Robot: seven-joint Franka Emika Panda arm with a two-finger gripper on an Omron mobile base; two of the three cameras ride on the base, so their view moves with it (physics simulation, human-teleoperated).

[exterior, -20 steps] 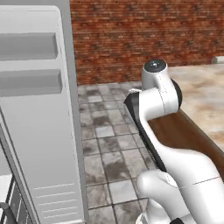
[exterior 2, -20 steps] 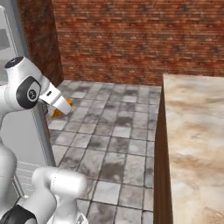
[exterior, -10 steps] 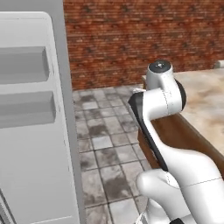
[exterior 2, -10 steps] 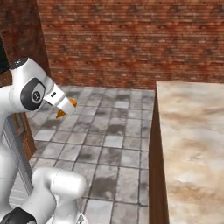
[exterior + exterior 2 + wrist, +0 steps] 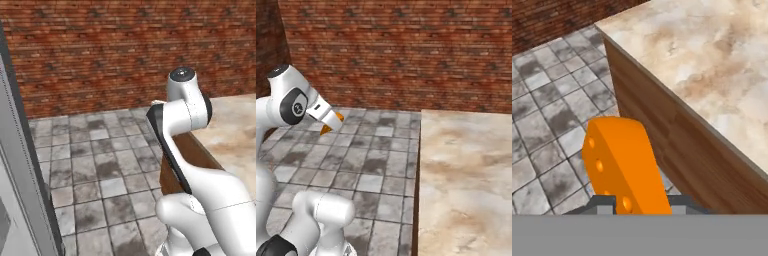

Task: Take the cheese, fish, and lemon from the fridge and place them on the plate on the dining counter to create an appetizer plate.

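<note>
My gripper [image 5: 332, 122] is shut on the cheese [image 5: 326, 130], an orange wedge with small holes. I hold it in the air over the tiled floor, left of the dining counter [image 5: 466, 175]. In the hand view the cheese [image 5: 624, 165] rises between the dark fingertips [image 5: 602, 202], and the counter's beige marbled top [image 5: 712, 60] and brown wooden side run just to its right. The fridge's grey door [image 5: 15, 190] stands along the left edge of the left base view. The plate and the lemon are out of view.
A red brick wall [image 5: 396, 50] closes off the far side. Grey stone floor tiles [image 5: 100, 165] lie between the fridge and the counter [image 5: 235, 135]. The counter's corner and long wooden side face the arm.
The base has turned right, so the whole picture shifted: the fridge door slid to the left edge and more of the counter came in. The cheese stays in the gripper.
</note>
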